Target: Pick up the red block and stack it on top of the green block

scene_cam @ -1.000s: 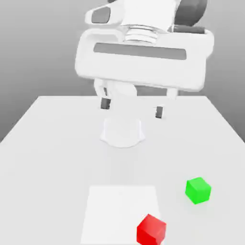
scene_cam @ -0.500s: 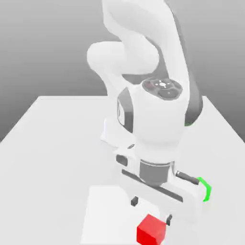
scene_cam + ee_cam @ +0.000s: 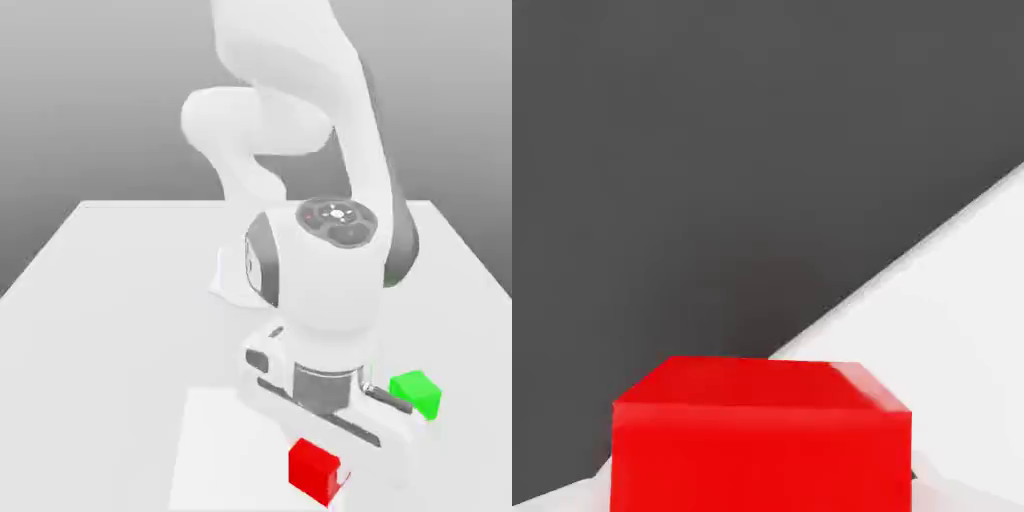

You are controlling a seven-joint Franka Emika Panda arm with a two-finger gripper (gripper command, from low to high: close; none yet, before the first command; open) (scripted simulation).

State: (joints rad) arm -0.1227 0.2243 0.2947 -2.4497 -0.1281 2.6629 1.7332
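Exterior view: two blocks, red block [image 3: 313, 470] past five o'clock, green block [image 3: 414, 392] past four; one arm [image 3: 325, 270], one table [image 3: 100, 350], one white square [image 3: 225, 450].

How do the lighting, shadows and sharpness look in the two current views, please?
Exterior view: bright, even light, with the white arm nearly washing into the pale table, and a grey background shading darker lower down; hand view: the red block strongly saturated, one pale glossy streak at a top corner, a dark grey surface meeting a bright white area along a slanting edge.

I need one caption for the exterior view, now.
Robot arm bends low, its hand over the red block, the green block resting nearby.
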